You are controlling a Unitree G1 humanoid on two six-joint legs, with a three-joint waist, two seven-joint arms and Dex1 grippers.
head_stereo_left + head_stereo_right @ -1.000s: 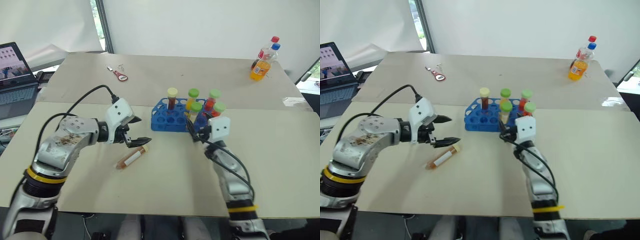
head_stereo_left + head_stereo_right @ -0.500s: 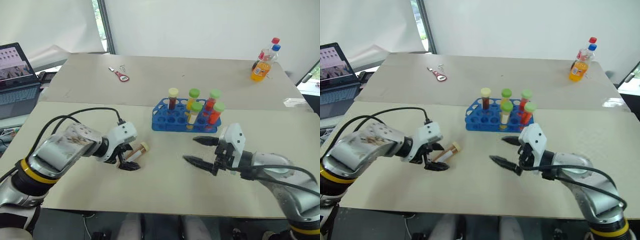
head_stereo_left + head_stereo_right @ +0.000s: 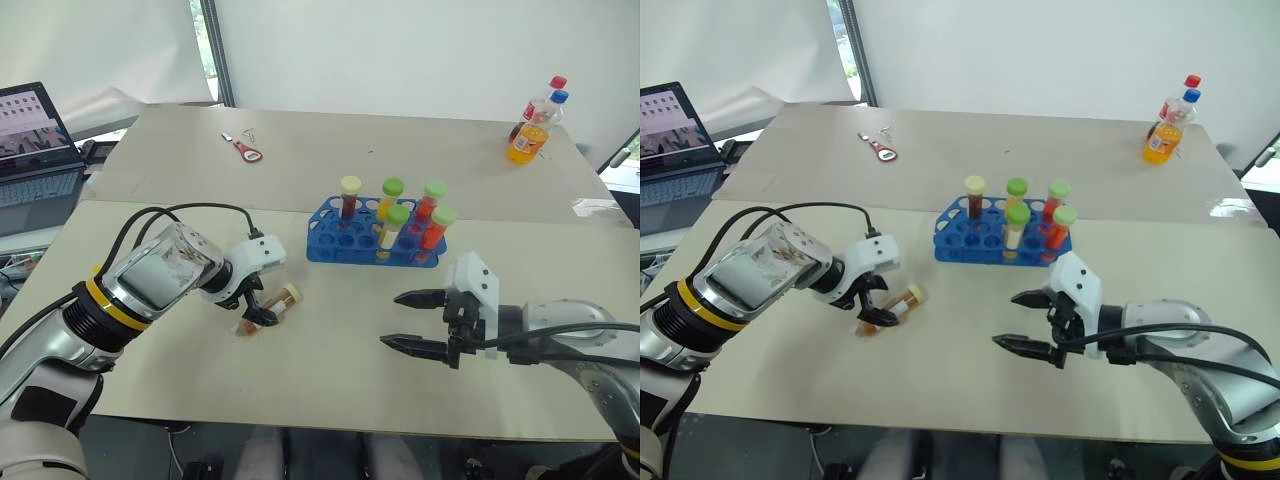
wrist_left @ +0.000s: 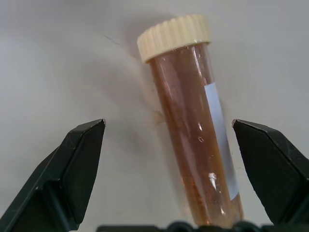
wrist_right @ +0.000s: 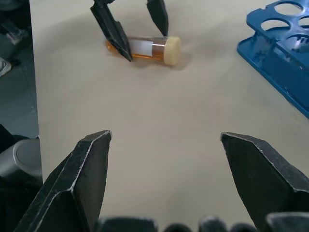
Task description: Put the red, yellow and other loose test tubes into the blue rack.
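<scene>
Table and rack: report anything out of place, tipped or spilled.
One brown tube with a cream cap lies on its side on the table, outside the blue rack, where five capped tubes stand upright. The open left gripper straddles it. No spill visible.

The blue rack (image 3: 375, 243) holds tubes capped cream, green and green again — liquids brown, yellow, orange-red. On the beige desk (image 3: 330, 370) lies a brown tube (image 4: 198, 130) with a cream cap and white label. At one o'clock, an orange bottle (image 3: 528, 138) — blue cap.
</scene>
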